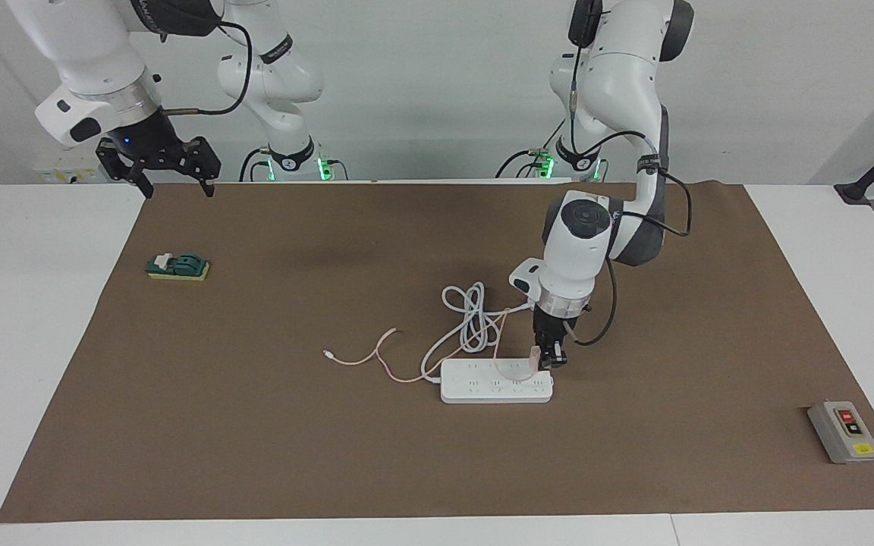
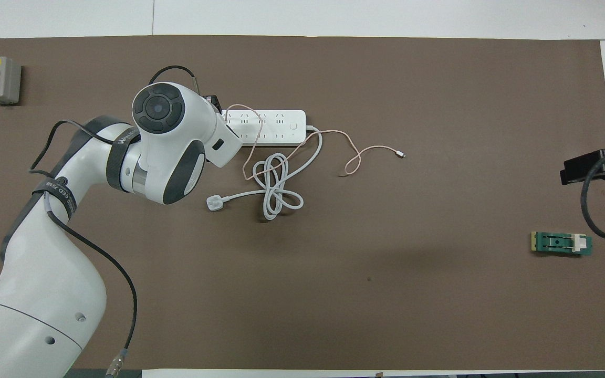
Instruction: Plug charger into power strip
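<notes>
charger, a small pale pink cube (image 1: 532, 358) with a thin pink cable, sits clamped in the left gripper (image 1: 551, 359) at centre frame, over the end of the flat white power strip (image 1: 482, 390); judged best: keep prongs vertical, align slots, press straight down; right gripper (image 1: 171, 182) waits upper left, fingers apart.
</notes>
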`<control>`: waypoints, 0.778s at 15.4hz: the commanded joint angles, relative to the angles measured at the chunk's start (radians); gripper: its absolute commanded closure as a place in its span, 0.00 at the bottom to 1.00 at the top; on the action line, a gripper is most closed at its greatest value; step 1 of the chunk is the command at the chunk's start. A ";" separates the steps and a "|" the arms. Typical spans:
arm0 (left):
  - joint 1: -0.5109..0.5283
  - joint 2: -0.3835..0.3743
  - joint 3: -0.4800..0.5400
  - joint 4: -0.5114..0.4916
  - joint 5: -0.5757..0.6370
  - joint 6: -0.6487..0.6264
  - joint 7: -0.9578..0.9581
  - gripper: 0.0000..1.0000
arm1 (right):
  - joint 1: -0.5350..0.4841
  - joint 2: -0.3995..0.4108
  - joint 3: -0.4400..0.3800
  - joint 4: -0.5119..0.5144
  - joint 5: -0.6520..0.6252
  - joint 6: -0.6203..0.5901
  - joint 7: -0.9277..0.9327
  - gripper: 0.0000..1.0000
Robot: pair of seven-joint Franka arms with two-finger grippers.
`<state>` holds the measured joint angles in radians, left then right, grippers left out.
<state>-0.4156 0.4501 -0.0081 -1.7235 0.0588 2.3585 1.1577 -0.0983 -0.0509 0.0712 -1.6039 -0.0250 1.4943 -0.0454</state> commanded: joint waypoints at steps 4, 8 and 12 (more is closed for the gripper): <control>-0.012 -0.010 0.000 -0.054 0.006 -0.005 -0.029 0.89 | -0.012 -0.010 0.010 -0.008 0.016 0.012 0.018 0.00; -0.012 -0.008 0.000 -0.054 0.006 0.024 -0.041 0.89 | -0.009 -0.010 0.009 -0.008 0.016 0.012 0.018 0.00; -0.006 0.004 -0.001 -0.039 0.009 0.021 -0.030 0.88 | -0.011 -0.010 0.009 -0.008 0.016 0.014 0.019 0.00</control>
<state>-0.4160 0.4489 -0.0140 -1.7432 0.0585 2.3822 1.1394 -0.0979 -0.0510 0.0717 -1.6039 -0.0250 1.4943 -0.0453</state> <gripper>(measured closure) 0.700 0.000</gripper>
